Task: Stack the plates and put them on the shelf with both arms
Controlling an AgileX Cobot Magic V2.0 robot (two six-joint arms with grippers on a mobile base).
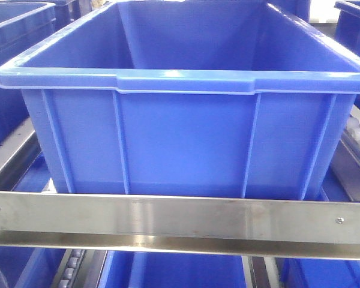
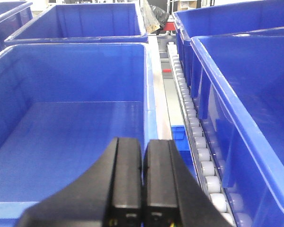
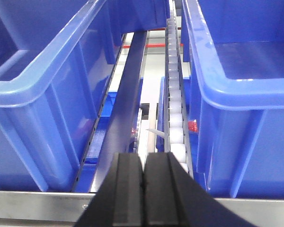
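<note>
Plates: none are showing in any of the three views, so I cannot say where they are sitting or whether they are stacked.
Shelf: a steel front rail (image 1: 180,219) is running across the lower part of the front view, carrying a blue bin (image 1: 186,144) that is filling the frame's middle.
Left gripper (image 2: 143,182): it is hanging at the bottom centre of its own view, fingers pressed together with nothing between them, over the near wall of a blue crate (image 2: 71,142).
Right gripper (image 3: 143,189): it is likewise sitting closed and empty at bottom centre, above the gap between two bins where a roller track (image 3: 175,109) is running upward.
Handling, my guess: plates are usually stiff, smooth and breakable, and a stack gets heavy, so each arm would be taking the rim on opposite sides.
Stage: I cannot tell.
</note>
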